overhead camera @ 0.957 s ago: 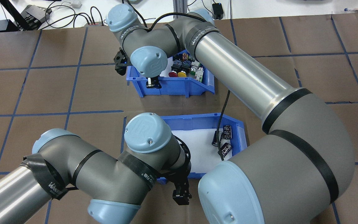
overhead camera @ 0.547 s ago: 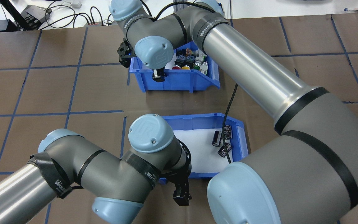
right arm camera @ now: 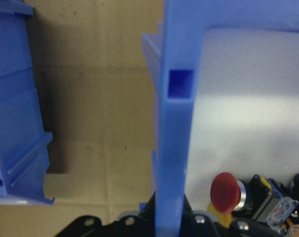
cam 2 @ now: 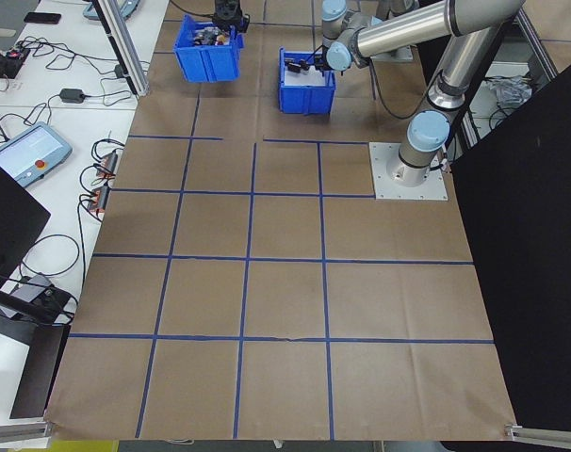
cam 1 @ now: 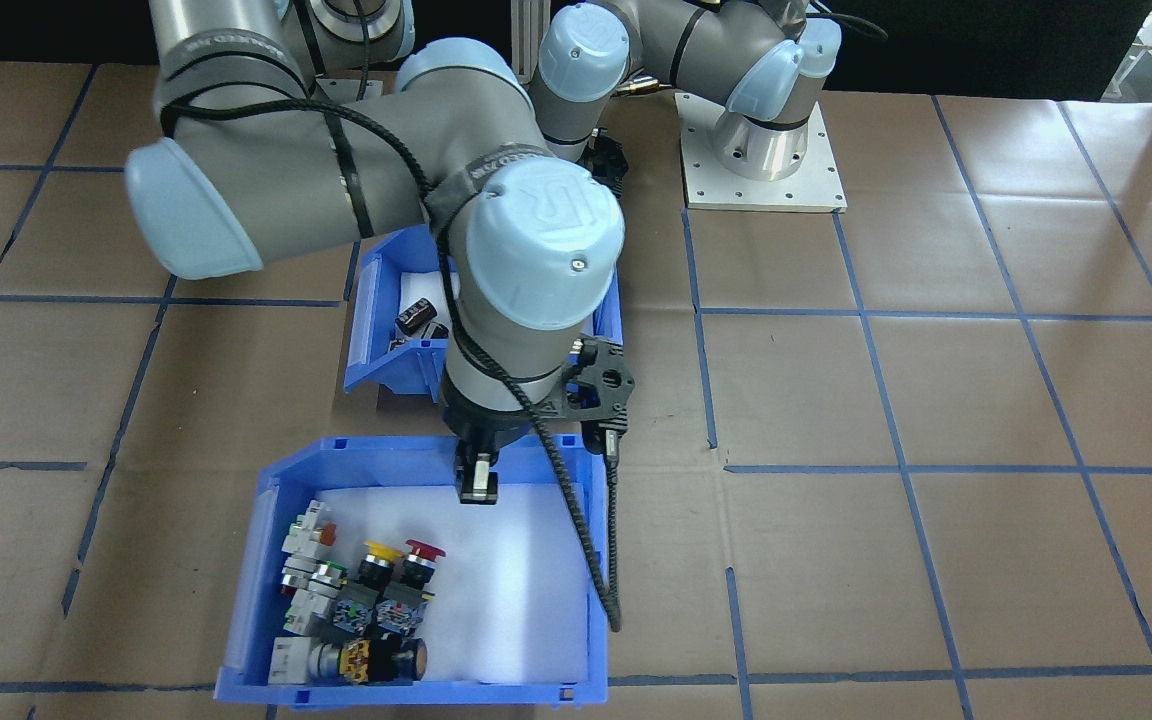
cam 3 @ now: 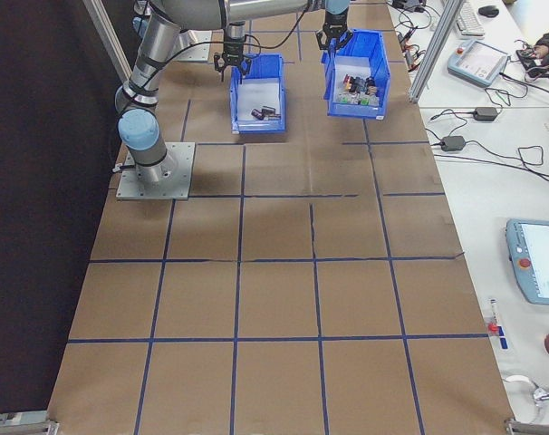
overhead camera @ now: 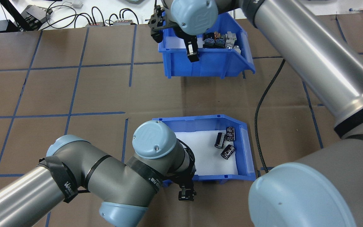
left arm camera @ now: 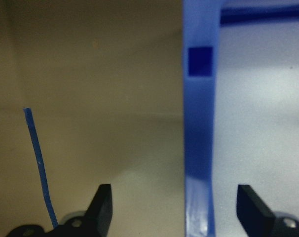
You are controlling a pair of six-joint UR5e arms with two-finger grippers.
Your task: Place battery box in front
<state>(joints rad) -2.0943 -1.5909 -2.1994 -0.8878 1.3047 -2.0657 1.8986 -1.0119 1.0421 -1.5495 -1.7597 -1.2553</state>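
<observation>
Foam-lined battery box (overhead camera: 200, 121) — rim between parted left claw (left arm camera: 174, 210); right claw (overhead camera: 191, 52) pinches switch bin (overhead camera: 205, 64).

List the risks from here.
1. The right hand grips the switch bin only by its wall, so the bin may tilt and spill switches.
2. The left hand straddles the battery box wall, open; closing off-centre could shove the box.
3. The right arm's cable hangs beside the battery box and may snag.
</observation>
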